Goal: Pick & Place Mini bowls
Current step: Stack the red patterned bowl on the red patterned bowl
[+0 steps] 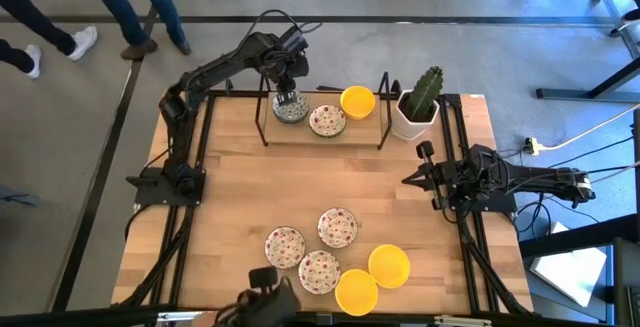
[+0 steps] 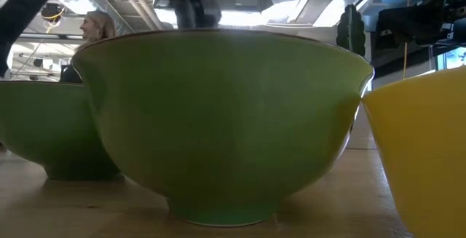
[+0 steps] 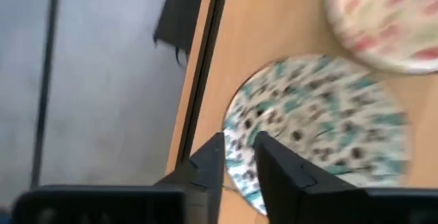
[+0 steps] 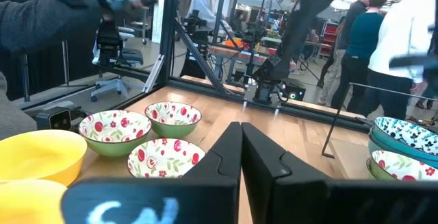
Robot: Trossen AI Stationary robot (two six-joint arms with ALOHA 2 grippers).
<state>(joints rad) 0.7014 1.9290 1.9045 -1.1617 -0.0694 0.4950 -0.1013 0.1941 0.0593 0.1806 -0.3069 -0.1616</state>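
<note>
My left gripper (image 3: 239, 157) has matt black plastic-looking fingers (image 3: 209, 166), set astride the rim of a smooth glazed green-blue bowl (image 3: 321, 125). Beside that bowl, the speckled bowl (image 1: 327, 120) and yellow bowl (image 1: 357, 100) look equally glossy. All three sit on a raised wooden shelf on a table (image 1: 250, 192) of pale, smooth wood with visible plank seams. My right gripper (image 4: 241, 142) is matt black too.

1. I find no legible text, label, brand, number or sign in any view.
2. On the right gripper (image 4: 241, 136) housing I see pale blurred marks; I cannot read them.
</note>
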